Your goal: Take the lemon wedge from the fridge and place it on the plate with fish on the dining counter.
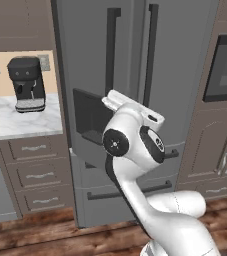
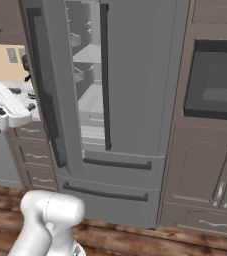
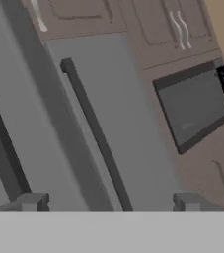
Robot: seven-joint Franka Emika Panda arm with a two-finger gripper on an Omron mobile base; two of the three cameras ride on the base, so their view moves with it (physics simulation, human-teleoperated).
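The grey fridge [image 1: 135, 60] stands straight ahead of me. In the right base view its left door [image 2: 50, 90] is swung partly out, and white shelves [image 2: 87, 75] show in the gap beside the shut right door [image 2: 135, 75]. My gripper [image 3: 111, 203] is open, with nothing between its fingertips [image 3: 32, 202]. It faces a fridge door and its dark bar handle [image 3: 98, 143] from a short way off. My white hand [image 1: 132, 107] hangs in front of the dispenser recess [image 1: 90, 120]. The lemon wedge is hidden from me. The plate with fish and the dining counter are out of view.
A black coffee machine [image 1: 26, 82] sits on a marble worktop [image 1: 15, 125] left of the fridge, above brown drawers [image 1: 35, 172]. A built-in oven [image 2: 215, 80] and brown cabinets [image 2: 200, 170] stand to the right. The floor [image 2: 135, 240] is wood.
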